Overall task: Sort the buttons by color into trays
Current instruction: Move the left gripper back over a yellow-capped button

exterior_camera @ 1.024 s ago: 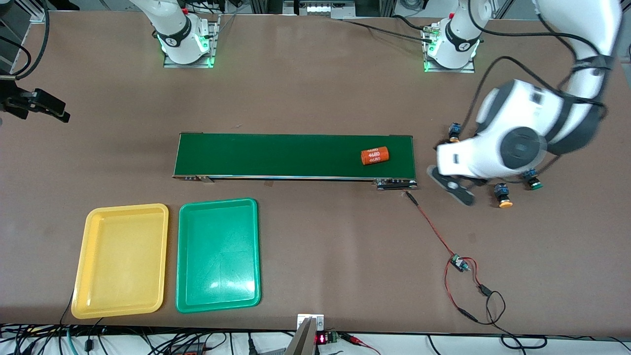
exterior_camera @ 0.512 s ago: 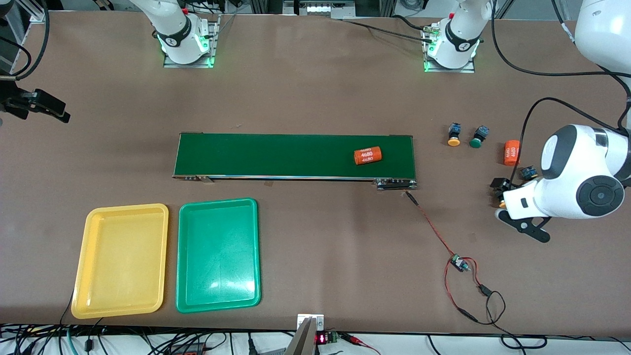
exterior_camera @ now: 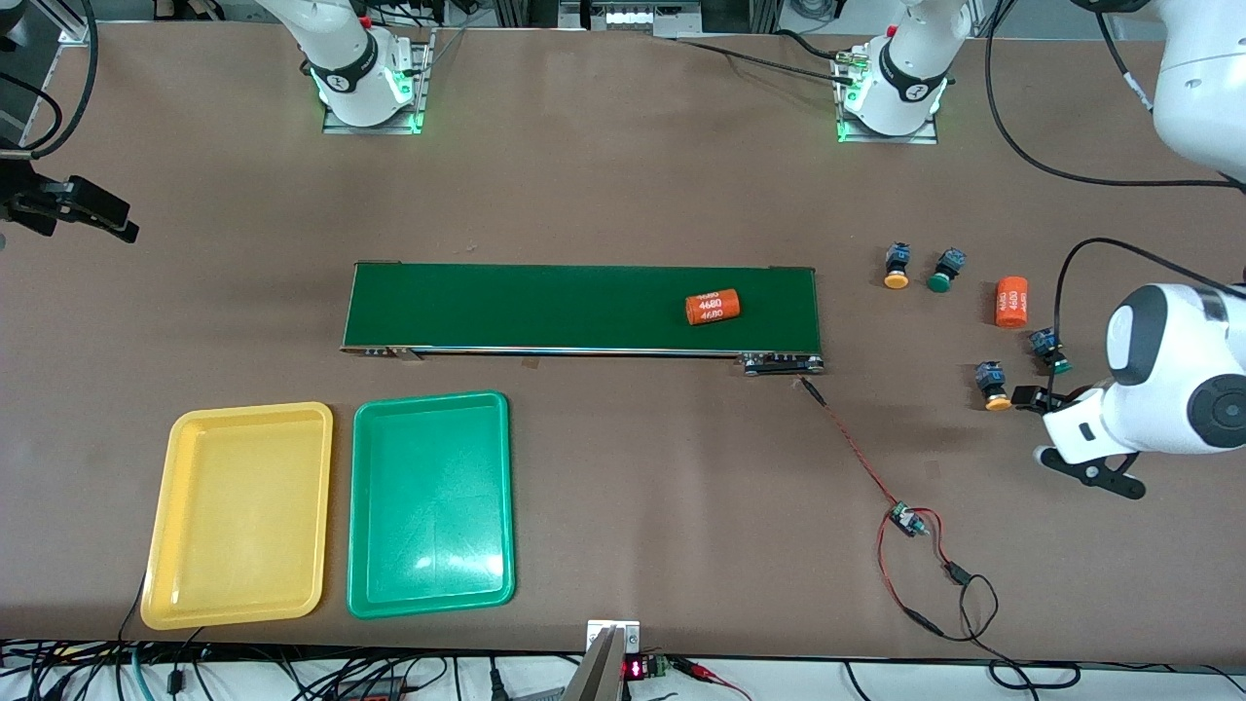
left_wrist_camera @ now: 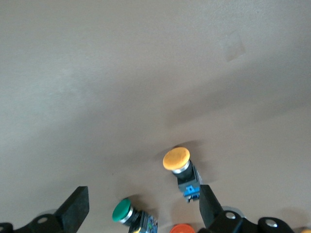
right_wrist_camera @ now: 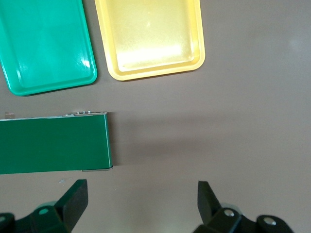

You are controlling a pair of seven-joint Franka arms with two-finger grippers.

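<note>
Four buttons lie on the table past the conveyor's end at the left arm's end. A yellow button (exterior_camera: 897, 268) and a green button (exterior_camera: 942, 273) lie side by side. Another yellow button (exterior_camera: 993, 387) (left_wrist_camera: 176, 159) and another green button (exterior_camera: 1049, 352) (left_wrist_camera: 122, 211) lie nearer the front camera. My left gripper (exterior_camera: 1034, 398) (left_wrist_camera: 143, 196) hangs open and empty over this nearer pair. My right gripper (right_wrist_camera: 142, 189) waits open and empty, high over the table's right-arm end. The yellow tray (exterior_camera: 238, 516) (right_wrist_camera: 150, 34) and green tray (exterior_camera: 428, 506) (right_wrist_camera: 43, 43) sit side by side, both empty.
A long dark green conveyor belt (exterior_camera: 545, 307) (right_wrist_camera: 48, 145) crosses the middle and carries an orange cylinder (exterior_camera: 713, 308). Another orange cylinder (exterior_camera: 1011, 301) (left_wrist_camera: 182, 228) lies among the buttons. A red and black cable with a small board (exterior_camera: 905, 519) trails from the conveyor toward the front edge.
My left arm has swung away from the conveyor's end toward the left arm's end of the table, uncovering the buttons. The cylinder on the belt has moved toward the right arm's end.
</note>
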